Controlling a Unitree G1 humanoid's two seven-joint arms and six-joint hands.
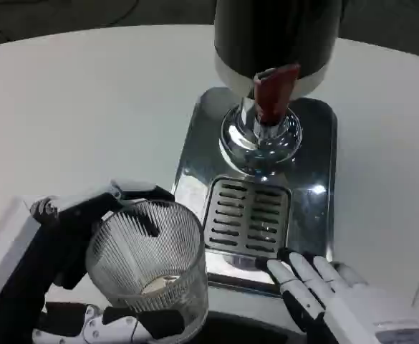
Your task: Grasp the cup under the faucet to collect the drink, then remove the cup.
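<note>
Two hands in play: left hand (87, 236) wraps the ribbed clear cup (152, 261), fingers over the rim at the top and around the side near the base, cup upright at roughly 7 o'clock from the faucet (261, 132), just off the left edge of the drip grate (246, 215). Something pale sits in the cup bottom; can't tell if it's drink. Right hand (324, 290) holds nothing, fingers spread flat, tips hovering above the tray's (316, 143) front edge, 5 o'clock from the spout. Risks as I see it: cup isn't under the spout, so pulling the red lever (275, 89) now dumps onto the grate. Ribbed plastic looks slick; a loose wrap could let it rotate or tip. Right fingers near the tray edge could shove the dispenser (277, 36).
</note>
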